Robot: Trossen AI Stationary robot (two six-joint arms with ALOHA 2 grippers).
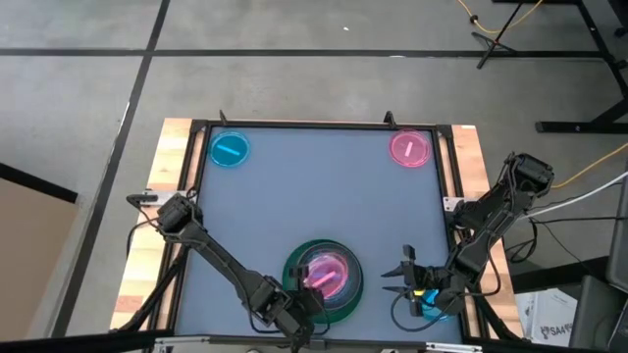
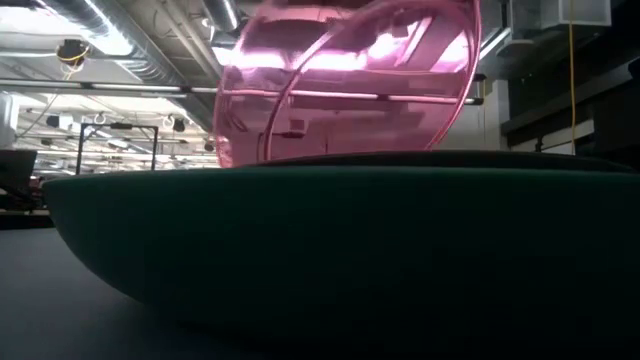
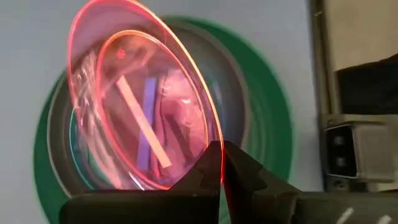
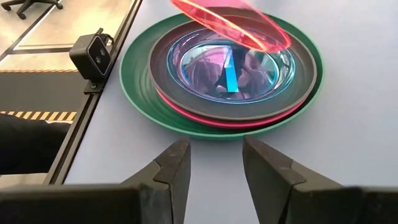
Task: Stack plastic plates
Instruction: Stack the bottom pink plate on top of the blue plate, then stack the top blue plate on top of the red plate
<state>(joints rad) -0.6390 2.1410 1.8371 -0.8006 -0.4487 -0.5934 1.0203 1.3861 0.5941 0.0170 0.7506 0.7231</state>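
A stack sits at the table's near middle: large dark green plate [image 1: 291,263] [image 4: 134,81], medium pink plate [image 4: 205,118], dark grey plate [image 4: 163,78], and a small translucent blue plate [image 4: 230,68] on top. My left gripper [image 3: 222,152] [image 1: 299,302] is shut on a small translucent pink plate with a pale stripe [image 3: 140,106] [image 2: 345,85], held tilted over the stack. My right gripper [image 4: 216,155] [image 1: 397,277] is open, just right of the stack, low over the table, touching nothing. My left gripper pinches the pink plate's rim [image 3: 214,138] between its two fingers, one on each face. It comes from the table's left side, slanting down. The plate is steeply tilted above the stack; I cannot tell whether its lower edge touches the plates beneath.
A small blue plate [image 1: 229,149] lies in the far left corner and a small pink plate [image 1: 410,149] in the far right corner. A dark raised frame [image 1: 201,157] rims the table. A small camera box [image 4: 90,56] sits at the near edge by the stack.
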